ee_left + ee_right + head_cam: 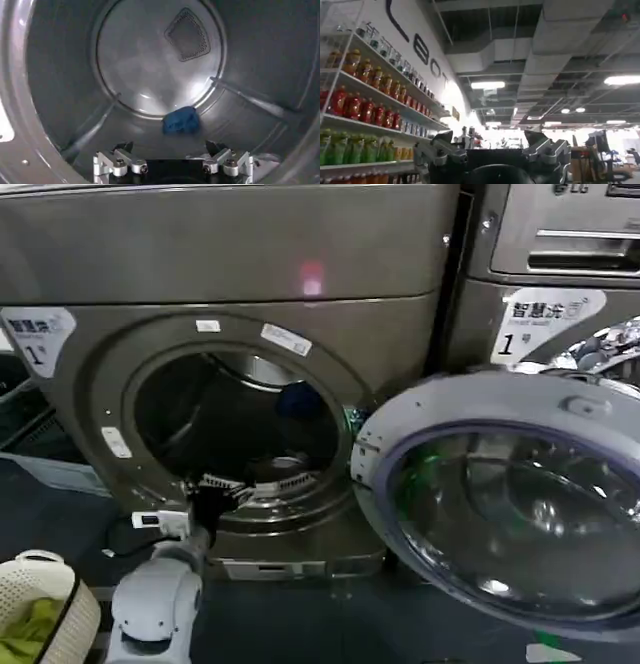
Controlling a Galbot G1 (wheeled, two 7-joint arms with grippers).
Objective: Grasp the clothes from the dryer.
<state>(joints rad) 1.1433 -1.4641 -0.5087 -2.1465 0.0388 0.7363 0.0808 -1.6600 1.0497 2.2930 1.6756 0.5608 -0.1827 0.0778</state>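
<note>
Left wrist view: left end effector, fingers apart, is facing blue clothes lying just ahead, frame centre, inside the dryer.

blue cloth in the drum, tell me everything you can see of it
The blue cloth is a single small piece, deep blue, crumpled into a soft lump with a few folds. It looks like fabric; what garment it is cannot be told. It lies on the drum floor near the back wall, below the round rear plate, between two raised ribs. Nothing but the drum touches it. The left gripper is open at the dryer mouth, short of the cloth and aimed toward it.
</note>
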